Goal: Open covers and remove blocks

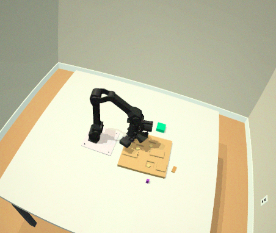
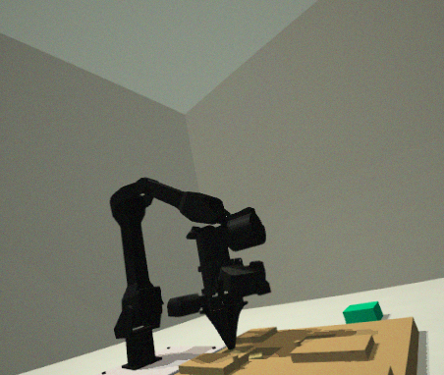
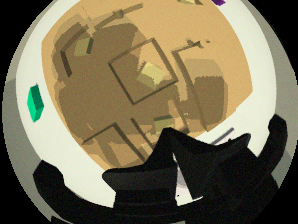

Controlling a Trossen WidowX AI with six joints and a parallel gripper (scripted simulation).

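The tan puzzle board [image 1: 132,168] [image 2: 402,339] lies in front of the arm. Raised flat covers stand on it: one at front left [image 1: 130,154], one right of centre [image 1: 157,154] [image 2: 333,346] and one at front right [image 1: 161,167]. Pale yellow pieces [image 1: 138,148] [image 3: 151,73] [image 3: 84,46] show in several places; one [image 1: 148,165] lies in an uncovered square recess at the front. Another [image 3: 163,123] is just ahead of the fingertips in the wrist view. My gripper [image 2: 232,347] [image 3: 166,131] is shut and empty, its tips low over the board's arm side. The arm hides the back-left part.
A green block [image 1: 161,127] [image 2: 362,312] [image 3: 35,103] rests on the table behind the board. A small purple block [image 1: 148,181] [image 3: 218,2] rests in front of it, and an orange block [image 1: 174,169] to its right. The arm's pale base plate [image 1: 105,150] is left of the board.
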